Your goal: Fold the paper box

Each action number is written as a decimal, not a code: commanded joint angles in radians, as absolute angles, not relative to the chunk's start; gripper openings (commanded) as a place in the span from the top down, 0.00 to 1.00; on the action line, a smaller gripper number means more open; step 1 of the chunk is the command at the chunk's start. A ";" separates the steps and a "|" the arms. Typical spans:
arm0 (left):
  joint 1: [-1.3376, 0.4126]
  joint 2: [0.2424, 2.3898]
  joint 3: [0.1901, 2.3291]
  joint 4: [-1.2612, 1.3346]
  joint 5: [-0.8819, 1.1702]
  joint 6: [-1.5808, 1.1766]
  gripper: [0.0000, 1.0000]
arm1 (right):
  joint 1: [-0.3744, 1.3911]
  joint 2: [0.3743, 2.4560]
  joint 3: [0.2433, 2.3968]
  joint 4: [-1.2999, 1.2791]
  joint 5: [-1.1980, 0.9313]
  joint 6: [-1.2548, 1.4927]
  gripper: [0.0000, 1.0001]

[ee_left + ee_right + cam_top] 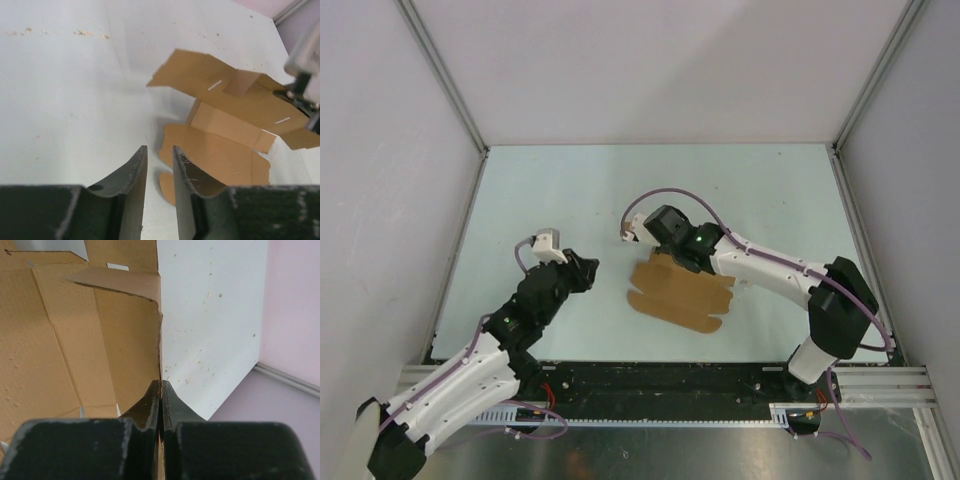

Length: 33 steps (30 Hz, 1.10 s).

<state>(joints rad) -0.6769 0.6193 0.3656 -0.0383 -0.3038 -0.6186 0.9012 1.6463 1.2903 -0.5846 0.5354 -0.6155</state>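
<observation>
Roughly mid-table, paper box [682,292] sits part-unfolded, long axis diagonal in top view: upper-left end twd left gripper [588,270], lower-right end twd near edge of table [570,190]. Several joined panels are lifted, rest flat. Right gripper [160,386] pinched tight on raised panel's edge. Left gripper jaws slightly apart, empty, near box.

Matt brown cardboard paper box [680,295]; smooth, faintly speckled pale table [570,200].
</observation>
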 commanded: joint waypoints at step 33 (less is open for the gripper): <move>-0.505 1.221 0.394 0.543 -0.135 -0.482 0.34 | 0.927 1.338 0.854 -0.193 0.342 -0.785 1.00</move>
